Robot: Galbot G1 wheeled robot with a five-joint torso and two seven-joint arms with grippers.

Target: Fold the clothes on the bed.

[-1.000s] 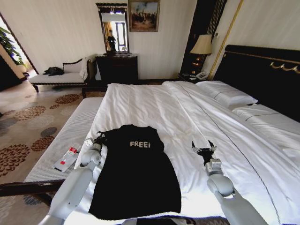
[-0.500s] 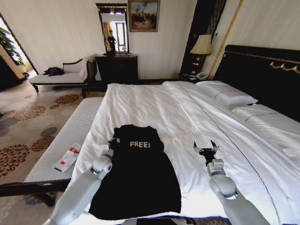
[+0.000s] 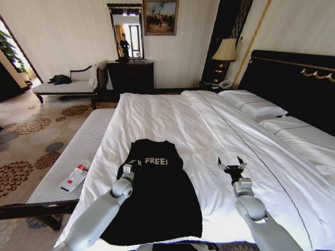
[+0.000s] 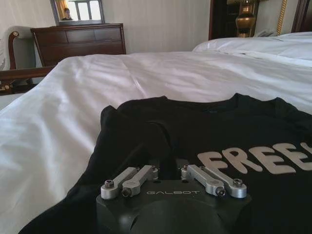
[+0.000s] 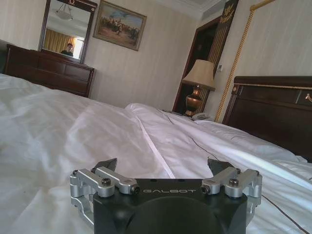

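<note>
Resting on black T-shirt [image 3: 152, 193]: left hand [image 3: 129, 166]; right hand [image 3: 232, 167] spread beside.

In the left wrist view the black T-shirt [image 4: 195, 131] is running off the picture's edge beyond the left pincer [image 4: 168, 163], so the last mark of its white lettering [image 4: 253, 158] is getting cut. The pincer's own fingertips are lying hidden against the dark cloth there. In the head view the left arm [image 3: 102, 212] is covering part of the shirt's left side, and the bed [image 3: 172, 112] is passing out of frame past the right pincer [image 3: 232, 166].
</note>
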